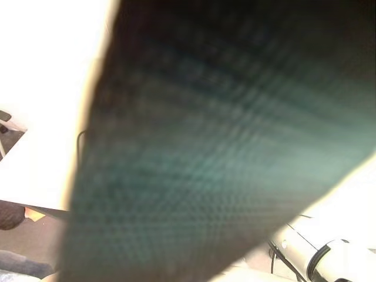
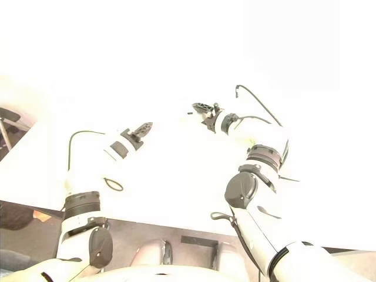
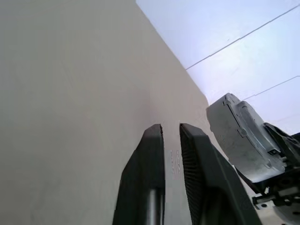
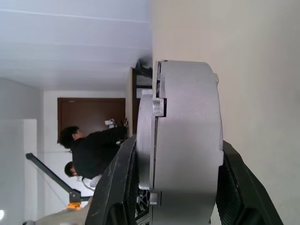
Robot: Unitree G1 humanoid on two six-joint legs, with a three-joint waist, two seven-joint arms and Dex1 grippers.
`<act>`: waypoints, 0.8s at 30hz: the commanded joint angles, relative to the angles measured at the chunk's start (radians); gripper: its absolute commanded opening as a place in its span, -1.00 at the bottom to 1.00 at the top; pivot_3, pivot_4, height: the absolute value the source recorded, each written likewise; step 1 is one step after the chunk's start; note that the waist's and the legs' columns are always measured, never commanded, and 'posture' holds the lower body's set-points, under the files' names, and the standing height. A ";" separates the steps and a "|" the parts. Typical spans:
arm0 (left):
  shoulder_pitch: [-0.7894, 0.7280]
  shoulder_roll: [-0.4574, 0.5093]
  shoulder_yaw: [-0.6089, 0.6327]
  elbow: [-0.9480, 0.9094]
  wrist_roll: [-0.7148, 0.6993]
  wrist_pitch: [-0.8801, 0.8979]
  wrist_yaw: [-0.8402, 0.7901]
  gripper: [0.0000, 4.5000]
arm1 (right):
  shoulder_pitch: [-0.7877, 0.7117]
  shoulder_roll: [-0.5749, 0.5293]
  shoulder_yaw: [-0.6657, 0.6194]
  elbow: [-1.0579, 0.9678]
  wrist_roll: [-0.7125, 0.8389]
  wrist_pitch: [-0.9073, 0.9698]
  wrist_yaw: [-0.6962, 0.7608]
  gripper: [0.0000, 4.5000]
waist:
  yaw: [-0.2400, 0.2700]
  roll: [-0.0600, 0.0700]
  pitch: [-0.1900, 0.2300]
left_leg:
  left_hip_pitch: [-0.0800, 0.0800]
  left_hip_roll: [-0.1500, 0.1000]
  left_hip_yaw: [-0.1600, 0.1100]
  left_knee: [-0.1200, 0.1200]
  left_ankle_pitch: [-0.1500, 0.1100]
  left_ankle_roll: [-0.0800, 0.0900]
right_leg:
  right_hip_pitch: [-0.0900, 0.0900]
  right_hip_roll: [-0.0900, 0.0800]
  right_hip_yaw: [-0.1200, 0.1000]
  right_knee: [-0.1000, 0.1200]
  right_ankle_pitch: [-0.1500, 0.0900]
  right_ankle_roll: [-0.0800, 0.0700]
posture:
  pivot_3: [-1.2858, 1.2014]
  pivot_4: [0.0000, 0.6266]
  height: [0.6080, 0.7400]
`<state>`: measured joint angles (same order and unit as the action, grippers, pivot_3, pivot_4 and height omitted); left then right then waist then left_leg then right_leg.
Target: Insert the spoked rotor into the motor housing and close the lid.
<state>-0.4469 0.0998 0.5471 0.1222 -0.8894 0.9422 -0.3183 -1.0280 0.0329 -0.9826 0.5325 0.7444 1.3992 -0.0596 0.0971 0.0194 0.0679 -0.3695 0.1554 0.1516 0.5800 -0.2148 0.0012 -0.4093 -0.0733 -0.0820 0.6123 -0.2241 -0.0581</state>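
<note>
The right gripper [image 4: 173,206] clamps the grey motor housing [image 4: 187,136] between its 2 fingers, lid [image 4: 144,140] apparently shut, held above the white table [image 2: 176,188]; the left gripper [image 3: 171,154] hangs nearby, empty, fingers slightly apart; the task looks nearly complete.

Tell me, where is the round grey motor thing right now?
The motor housing is clamped between the right gripper's two black fingers, lifted above the pale table. The left gripper sits just beside it, holding nothing.
</note>
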 commanded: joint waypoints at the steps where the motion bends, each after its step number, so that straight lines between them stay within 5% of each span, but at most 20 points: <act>1: 0.010 0.010 0.051 -0.093 -0.165 0.063 0.013 -0.15 | -0.029 0.011 0.055 -0.043 0.088 0.094 0.051 -0.08 | 0.003 -0.001 0.001 | -0.001 0.000 0.000 0.001 -0.001 0.001 | 0.000 0.000 0.000 0.000 0.000 0.000 | 0.03 -1.00 1.00; 9: 0.030 -0.033 0.049 -0.093 -0.450 0.153 0.111 0.99 | -0.008 0.027 0.118 -0.077 0.118 0.173 0.091 -0.08 | 0.005 -0.004 0.002 | -0.002 0.001 0.000 0.008 -0.003 0.003 | 0.003 0.000 0.000 0.000 0.001 0.002 | 0.03 -1.00 1.00; 24: -0.018 -0.051 -0.037 0.024 -0.564 0.138 0.198 0.99 | 0.010 0.049 0.136 -0.170 0.195 0.215 0.081 -0.08 | 0.004 -0.005 0.003 | 0.003 0.002 -0.001 0.009 0.008 -0.019 | 0.007 0.000 0.002 -0.001 0.010 0.019 | 0.03 -1.00 1.00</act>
<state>-0.4301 0.0554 0.5280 0.1508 -1.4199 1.0935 -0.1080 -1.0054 0.0732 -0.8569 0.4110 0.8715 1.6044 0.0152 0.1009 0.0144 0.0705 -0.3666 0.1570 0.1507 0.5892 -0.2069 -0.0175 -0.4018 -0.0734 -0.0795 0.6113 -0.2138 -0.0392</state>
